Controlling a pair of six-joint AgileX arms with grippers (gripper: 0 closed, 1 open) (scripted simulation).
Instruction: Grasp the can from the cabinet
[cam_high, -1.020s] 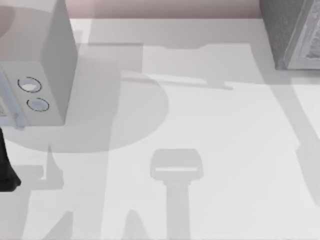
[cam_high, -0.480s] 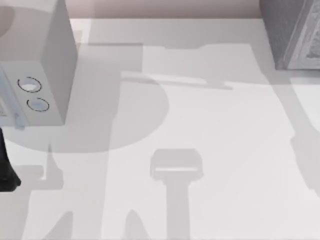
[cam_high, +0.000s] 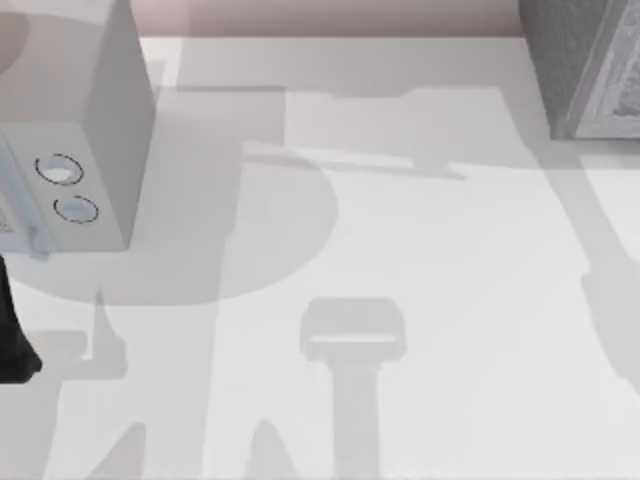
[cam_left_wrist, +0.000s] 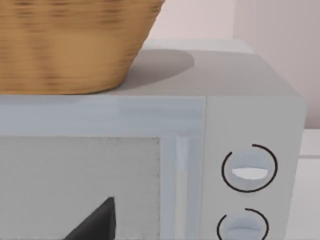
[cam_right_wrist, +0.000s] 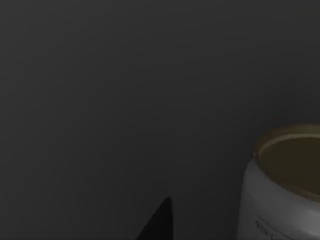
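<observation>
Right wrist view first, and it is dim in here: one dark fingertip (cam_right_wrist: 159, 222) of the right gripper pokes up against a plain dark wall, and just off to its side stands one can (cam_right_wrist: 282, 185), white-bodied with a gold rim, upright, a line of print low on its side. The finger and the can are apart, nothing touching. Whether that gripper is spread or closed, I cannot tell.

Over to the left arm (cam_high: 12, 335), a dark shape at the tabletop's left edge, parked in front of the microwave (cam_high: 85, 120). Its wrist camera shows one dark fingertip (cam_left_wrist: 97, 222) before the microwave's door, two round dials (cam_left_wrist: 249, 168) beside the door, and one wicker basket (cam_left_wrist: 70, 45) sitting on top.

One cabinet (cam_high: 585, 65), dark speckled grey with a pale framed front, at the far right corner of the white tabletop (cam_high: 440, 280).
</observation>
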